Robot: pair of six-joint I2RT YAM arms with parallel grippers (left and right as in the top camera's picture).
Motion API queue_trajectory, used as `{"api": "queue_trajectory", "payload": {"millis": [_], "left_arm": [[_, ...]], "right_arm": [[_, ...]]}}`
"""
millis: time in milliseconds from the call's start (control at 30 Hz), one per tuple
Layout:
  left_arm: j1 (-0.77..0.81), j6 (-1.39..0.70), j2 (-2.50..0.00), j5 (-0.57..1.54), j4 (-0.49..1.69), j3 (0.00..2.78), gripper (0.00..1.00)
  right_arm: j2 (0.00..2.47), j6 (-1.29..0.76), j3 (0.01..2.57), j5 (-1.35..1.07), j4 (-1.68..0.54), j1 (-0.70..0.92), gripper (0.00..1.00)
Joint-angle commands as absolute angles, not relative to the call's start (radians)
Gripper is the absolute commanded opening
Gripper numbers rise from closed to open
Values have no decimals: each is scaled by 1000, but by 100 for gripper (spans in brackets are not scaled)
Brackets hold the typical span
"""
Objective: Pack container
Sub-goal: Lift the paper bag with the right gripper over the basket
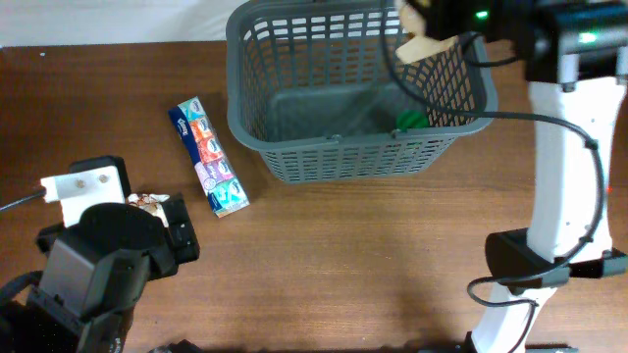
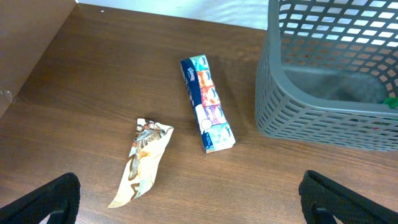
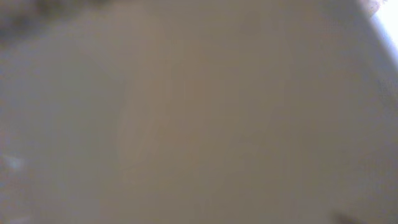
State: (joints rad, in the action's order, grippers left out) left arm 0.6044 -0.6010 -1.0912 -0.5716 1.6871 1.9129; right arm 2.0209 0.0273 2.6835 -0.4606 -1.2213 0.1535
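Observation:
The container [image 1: 294, 157], a dark grey lattice basket, stands at the back centre of the table, and a green item [image 1: 410, 119] lies on its floor. Above its far right corner my right gripper [image 1: 416, 27] is shut on a beige packet [image 1: 426, 47]. The right wrist view is filled by a blurred beige surface and shows no fingers. At the front left my left gripper [image 2: 194, 208] stands wide open over bare table and holds nothing. Ahead of it in the left wrist view are a crumpled cream snack wrapper [image 2: 144, 163], the container's near wall [image 2: 323, 121] and the green item [image 2: 390, 101].
A long blue multi-pack of tissues [image 1: 209, 157] lies left of the basket, seen too in the left wrist view as the tissue pack [image 2: 207, 102]. The snack wrapper [image 1: 149, 203] is partly covered by the left arm overhead. The right arm's white column [image 1: 559, 176] rises at the right.

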Motion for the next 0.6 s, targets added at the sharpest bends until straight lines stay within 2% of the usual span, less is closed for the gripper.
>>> {"api": "queue_trajectory", "payload": {"millis": [0,433,467,567], "left_arm": [[601,-586,-1093,-571,1687,1913,100],[601,-586,-1093,-571,1687,1913,100],[601,-586,-1093,-571,1687,1913,100],[601,-586,-1093,-571,1687,1913,100]], "right_arm": [[2033,83,2643,-354,-1204,165,4],[2117,97,2294,-350,-1141,163,7],[2119,97,2280,-350,-1139,163,10],[2120,97,2237,-350,-1125,163,34]]}}
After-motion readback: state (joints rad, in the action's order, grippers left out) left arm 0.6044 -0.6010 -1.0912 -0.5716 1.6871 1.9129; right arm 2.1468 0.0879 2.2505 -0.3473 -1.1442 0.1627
